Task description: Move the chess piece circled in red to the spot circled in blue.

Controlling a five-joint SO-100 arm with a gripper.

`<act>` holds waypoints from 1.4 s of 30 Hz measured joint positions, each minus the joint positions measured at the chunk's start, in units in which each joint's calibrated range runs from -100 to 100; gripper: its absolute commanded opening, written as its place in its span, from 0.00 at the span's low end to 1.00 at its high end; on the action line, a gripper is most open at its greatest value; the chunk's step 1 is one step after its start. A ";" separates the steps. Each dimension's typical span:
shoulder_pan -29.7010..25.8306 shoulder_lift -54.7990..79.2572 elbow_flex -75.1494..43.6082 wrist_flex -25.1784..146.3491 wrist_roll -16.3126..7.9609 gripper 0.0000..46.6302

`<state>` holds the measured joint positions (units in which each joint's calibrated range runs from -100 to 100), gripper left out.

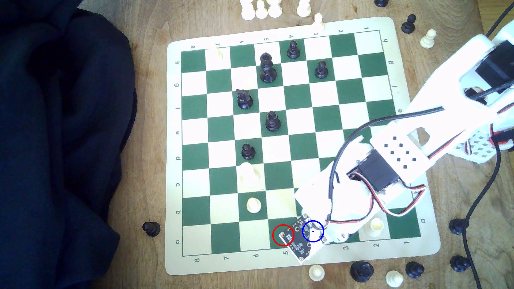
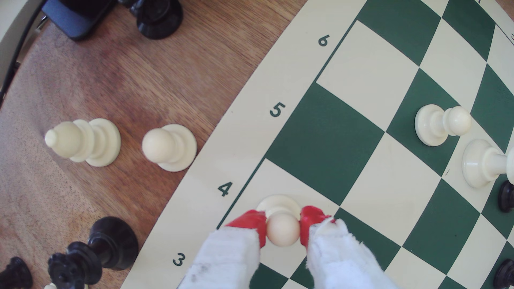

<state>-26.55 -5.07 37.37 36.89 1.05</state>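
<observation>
Over the cream square by file 4 | my gripper [image 2: 283,228] is clamped on the pawn [image 2: 283,232], head pinched | base looks seated, so I judge release next.

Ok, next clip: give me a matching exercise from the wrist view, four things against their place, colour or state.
Things:
1. cream pawn by the 4
2. green square by the 5
3. cream pawn next to the bishop (bishop)
4. fingertips of the gripper

Place, colour or state:
A. on bare wood, off the board
B. red
C. pinched from both sides, at a cream square
D. no piece on it

Pairs: 1-C, 2-D, 3-A, 4-B.
</observation>
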 measured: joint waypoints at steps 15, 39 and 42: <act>0.00 0.34 0.00 0.00 0.00 0.44; 2.06 -23.13 10.75 13.23 -1.81 0.46; 3.32 -33.01 15.36 17.37 -2.34 0.46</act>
<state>-23.23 -38.08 52.73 54.26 -1.29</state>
